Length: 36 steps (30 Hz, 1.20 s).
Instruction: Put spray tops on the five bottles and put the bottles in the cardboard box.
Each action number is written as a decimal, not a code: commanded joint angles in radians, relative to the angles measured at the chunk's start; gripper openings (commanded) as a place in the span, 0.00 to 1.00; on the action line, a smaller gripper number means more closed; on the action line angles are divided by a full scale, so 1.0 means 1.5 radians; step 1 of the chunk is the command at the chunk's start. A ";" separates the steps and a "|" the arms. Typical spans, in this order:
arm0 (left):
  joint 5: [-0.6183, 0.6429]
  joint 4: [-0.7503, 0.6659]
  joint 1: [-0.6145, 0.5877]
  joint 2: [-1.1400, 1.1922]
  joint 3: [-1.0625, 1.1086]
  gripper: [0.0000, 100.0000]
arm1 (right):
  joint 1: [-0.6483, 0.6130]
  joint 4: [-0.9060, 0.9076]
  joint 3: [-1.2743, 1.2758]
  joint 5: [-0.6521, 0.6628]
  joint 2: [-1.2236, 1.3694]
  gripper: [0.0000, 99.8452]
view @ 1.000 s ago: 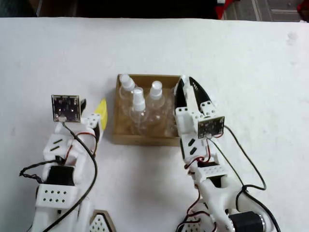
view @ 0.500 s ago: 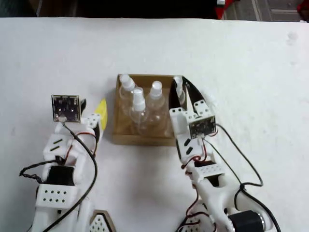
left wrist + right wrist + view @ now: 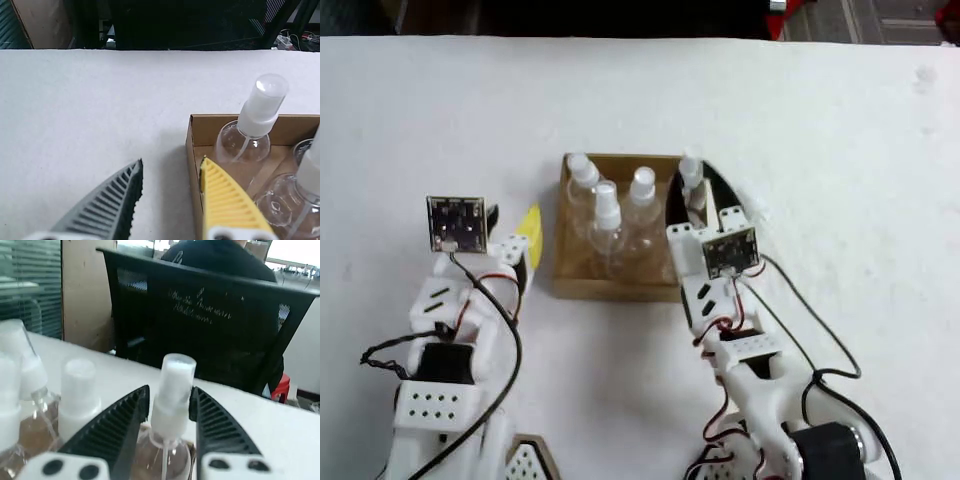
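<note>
Left tool [image 3: 171, 165], grey and yellow fingers parted, empty, over the tabletop [image 3: 440, 120] just left of the cardboard box [image 3: 570, 286]; box, centre, holding three spray-topped bottles [image 3: 607, 216]; right tool [image 3: 170, 389], fingers pinched against the spray top of a fourth bottle [image 3: 175, 367], upright at the box's right side.

Box [image 3: 610, 289] mid white counter [image 3: 840, 120], three capped bottles [image 3: 607, 208] upright inside. Right end effector [image 3: 689, 180] over the box's right side, black fingers [image 3: 671, 205] pinching the top of a fourth bottle [image 3: 690, 166]. Left end effector [image 3: 512, 212] just beside the box's left wall, yellow finger nearest it, jaws apart.
</note>
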 commanded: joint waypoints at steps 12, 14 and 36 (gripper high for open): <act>-0.009 -0.017 0.002 -0.014 -0.006 0.18 | 0.001 0.001 -0.004 0.010 -0.018 0.13; -0.009 -0.017 0.002 -0.014 -0.006 0.18 | 0.001 0.001 -0.004 0.011 -0.019 0.13; -0.009 -0.017 0.002 -0.014 -0.005 0.18 | 0.087 0.769 -0.264 -0.154 -0.548 0.13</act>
